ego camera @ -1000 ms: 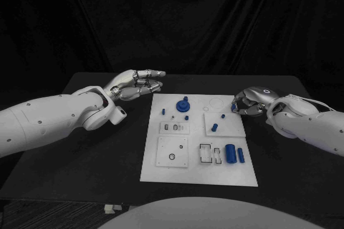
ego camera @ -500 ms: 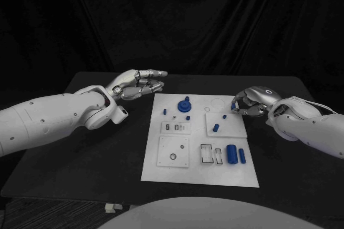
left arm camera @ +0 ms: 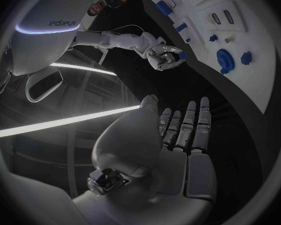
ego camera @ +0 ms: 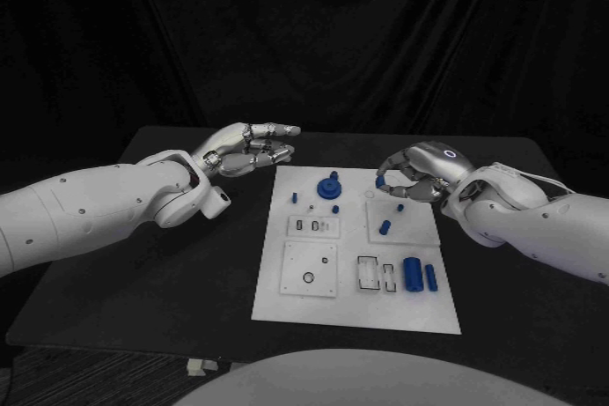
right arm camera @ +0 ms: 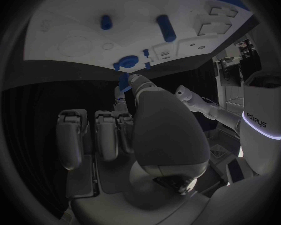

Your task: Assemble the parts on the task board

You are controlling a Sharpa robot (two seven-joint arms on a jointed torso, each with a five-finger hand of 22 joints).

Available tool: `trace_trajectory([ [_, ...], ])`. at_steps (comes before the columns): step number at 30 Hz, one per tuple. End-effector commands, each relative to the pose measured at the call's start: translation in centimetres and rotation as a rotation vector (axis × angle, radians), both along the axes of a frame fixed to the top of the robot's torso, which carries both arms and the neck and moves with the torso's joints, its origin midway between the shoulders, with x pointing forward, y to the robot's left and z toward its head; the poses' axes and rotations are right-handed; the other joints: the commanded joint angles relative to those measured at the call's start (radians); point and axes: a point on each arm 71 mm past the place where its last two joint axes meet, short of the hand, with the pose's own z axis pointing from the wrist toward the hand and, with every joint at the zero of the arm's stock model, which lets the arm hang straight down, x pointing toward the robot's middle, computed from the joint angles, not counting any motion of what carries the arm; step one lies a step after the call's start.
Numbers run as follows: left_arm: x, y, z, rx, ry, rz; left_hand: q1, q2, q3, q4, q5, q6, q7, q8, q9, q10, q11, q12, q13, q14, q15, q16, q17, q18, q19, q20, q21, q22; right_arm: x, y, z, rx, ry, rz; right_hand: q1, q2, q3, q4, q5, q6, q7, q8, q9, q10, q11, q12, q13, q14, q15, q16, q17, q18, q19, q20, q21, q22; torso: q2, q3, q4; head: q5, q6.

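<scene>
Task board (ego camera: 355, 309) between robot hands: left (ego camera: 249, 148) empty, fingers spread; right (ego camera: 413, 179) curled, pinching small blue part (right arm camera: 124, 80).

No legible text on the task board (ego camera: 355, 309), print possibly too small

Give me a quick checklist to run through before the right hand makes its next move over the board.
1. Right hand holds a part: ok, a small blue piece shows at its fingertips.
2. Right hand is over the board: ok, at the far right corner.
3. Left hand is off the board: ok, it hovers beyond the far left corner, holding nothing.
4. Blue round part stands on the board: ok.
5. Large cylinder lies clear of the right hand: ok.
6. Which slot the held piece fits: cannot tell.
</scene>
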Motion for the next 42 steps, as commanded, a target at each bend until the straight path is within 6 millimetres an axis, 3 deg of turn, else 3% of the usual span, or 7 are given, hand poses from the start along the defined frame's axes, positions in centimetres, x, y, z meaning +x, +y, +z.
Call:
trace_trajectory([
  [1,-0.1,-0.3,0.1,-0.023,-0.008,-0.025,0.007,0.001,0.006,0.001,0.004,-0.003,-0.002,-0.002,-0.001,0.0,0.004,-0.006,0.002,0.006,-0.003,0.003,0.001,-0.007,0.007,0.002,0.006,-0.001,-0.9,1.7,-0.3,-0.036,-0.039,0.034,0.008,-0.001,0.002,-0.003,0.004,0.004,0.005,0.006,0.002,0.106,0.009,0.004,0.263,0.106,0.007,0.003,0.263,-0.008,0.086,0.005,-0.006,0.252,0.001,-0.0003,0.0005,0.004,0.0],
  [20,-0.1,-0.4,0.0,-0.022,-0.002,-0.029,0.008,0.001,0.007,0.001,0.004,-0.004,-0.003,-0.002,-0.001,0.001,0.005,-0.005,0.002,0.008,-0.002,0.003,0.001,-0.007,0.007,0.002,0.006,-0.002,-2.4,6.9,-2.7,-0.082,0.052,0.115,0.0,0.002,-0.001,-0.009,-0.041,-0.009,0.015,-0.003,0.006,0.106,0.02,0.004,0.263,0.106,0.017,0.003,0.263,-0.003,0.076,0.013,-0.021,0.246,0.002,0.0003,0.0004,-0.004,0.0],
  [42,-0.2,-0.3,0.0,-0.02,0.001,-0.027,0.008,0.001,0.007,0.001,0.004,-0.004,-0.003,-0.002,-0.001,0.001,0.005,-0.005,0.002,0.008,-0.002,0.003,0.001,-0.007,0.007,0.002,0.006,-0.002,-2.4,8.7,-4.2,-0.131,0.112,0.139,-0.007,0.004,-0.005,-0.014,-0.063,-0.022,0.019,-0.012,0.007,0.106,0.022,0.004,0.263,0.106,0.02,0.003,0.263,0.0,0.069,0.016,-0.031,0.242,0.002,-0.0001,0.0011,-0.004,0.0],
])
